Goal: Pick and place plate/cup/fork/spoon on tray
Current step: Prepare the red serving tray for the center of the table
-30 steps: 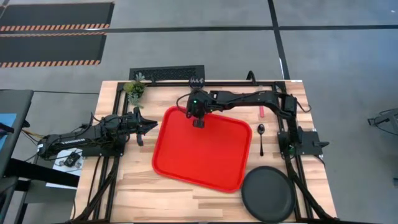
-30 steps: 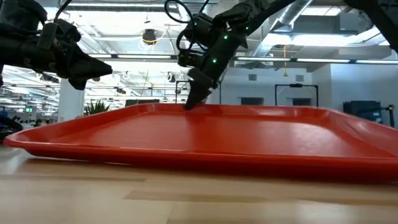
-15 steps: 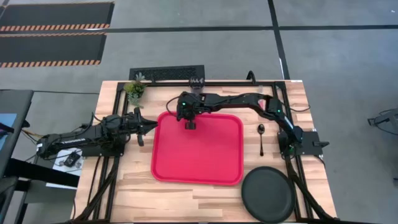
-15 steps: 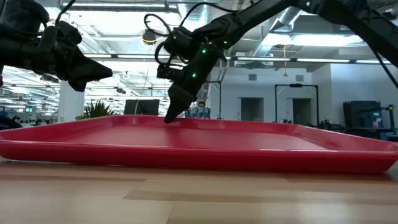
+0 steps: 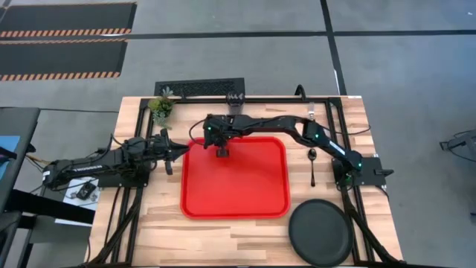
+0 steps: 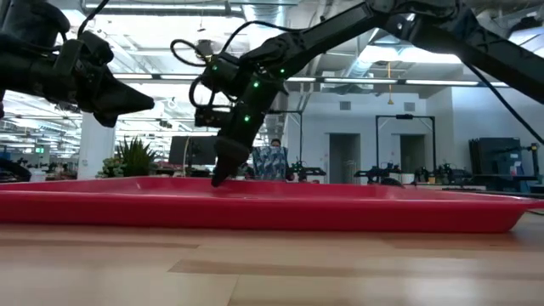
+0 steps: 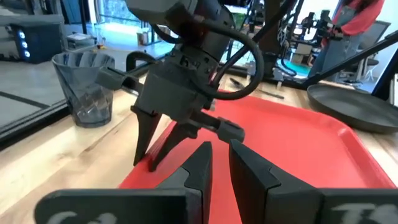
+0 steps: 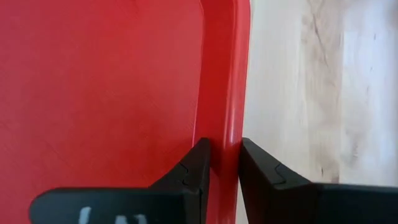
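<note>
Evidently the right gripper (image 8: 222,163) is pinching the tray (image 5: 234,182) by its far rim, light, stiff, slick plastic, while the left gripper (image 7: 219,163) is hovering nearly pressed together.

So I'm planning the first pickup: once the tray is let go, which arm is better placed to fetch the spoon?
Probably the right. The spoon lies right of the tray, near the right arm's base. The right gripper pinches the tray's far rim. The left gripper waits beyond the tray's left edge.

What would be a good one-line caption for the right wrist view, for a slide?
Right gripper clamps the raised rim of the red tray, one finger on each side, beside the bare wooden table.
</note>
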`<state>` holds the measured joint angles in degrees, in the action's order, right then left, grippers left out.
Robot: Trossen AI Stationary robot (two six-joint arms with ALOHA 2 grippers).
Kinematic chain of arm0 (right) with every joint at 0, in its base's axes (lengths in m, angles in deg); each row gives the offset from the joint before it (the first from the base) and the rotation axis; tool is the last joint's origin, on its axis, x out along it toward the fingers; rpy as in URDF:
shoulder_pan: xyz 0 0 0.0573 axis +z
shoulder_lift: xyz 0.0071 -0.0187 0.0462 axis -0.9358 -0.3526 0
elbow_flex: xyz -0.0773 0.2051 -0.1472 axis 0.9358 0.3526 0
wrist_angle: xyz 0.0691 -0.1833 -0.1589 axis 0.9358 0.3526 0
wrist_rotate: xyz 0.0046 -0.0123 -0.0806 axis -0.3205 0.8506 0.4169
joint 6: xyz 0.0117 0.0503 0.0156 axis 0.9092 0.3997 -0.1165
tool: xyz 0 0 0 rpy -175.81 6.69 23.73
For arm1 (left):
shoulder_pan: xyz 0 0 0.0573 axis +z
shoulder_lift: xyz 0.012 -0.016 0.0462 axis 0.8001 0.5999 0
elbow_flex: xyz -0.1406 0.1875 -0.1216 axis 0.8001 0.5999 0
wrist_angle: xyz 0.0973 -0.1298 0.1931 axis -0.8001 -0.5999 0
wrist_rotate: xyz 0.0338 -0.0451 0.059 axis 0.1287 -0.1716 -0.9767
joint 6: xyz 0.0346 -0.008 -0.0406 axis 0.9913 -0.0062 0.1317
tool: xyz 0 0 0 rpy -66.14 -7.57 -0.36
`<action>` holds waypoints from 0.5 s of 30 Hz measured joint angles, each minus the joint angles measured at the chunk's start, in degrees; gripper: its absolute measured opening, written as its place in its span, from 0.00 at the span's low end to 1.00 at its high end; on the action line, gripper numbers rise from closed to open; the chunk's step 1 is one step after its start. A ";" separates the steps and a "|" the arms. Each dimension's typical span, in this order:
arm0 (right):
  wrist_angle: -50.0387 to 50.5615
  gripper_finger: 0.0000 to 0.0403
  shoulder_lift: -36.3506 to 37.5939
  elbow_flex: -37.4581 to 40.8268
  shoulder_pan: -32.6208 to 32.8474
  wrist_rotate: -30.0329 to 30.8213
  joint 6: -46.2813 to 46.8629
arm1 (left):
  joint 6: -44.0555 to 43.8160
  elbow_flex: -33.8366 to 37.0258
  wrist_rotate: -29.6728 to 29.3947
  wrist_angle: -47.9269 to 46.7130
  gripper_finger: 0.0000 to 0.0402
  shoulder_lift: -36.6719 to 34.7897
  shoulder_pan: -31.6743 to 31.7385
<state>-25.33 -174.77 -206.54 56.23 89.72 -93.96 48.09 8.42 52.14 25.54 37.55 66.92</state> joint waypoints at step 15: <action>0.72 0.30 -0.09 -0.07 -0.02 3.68 0.37 | 0.02 0.00 -0.24 0.06 0.11 0.26 0.00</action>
<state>-24.61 -174.86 -206.61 56.20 93.40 -93.59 48.11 8.42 51.90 25.60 37.82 66.92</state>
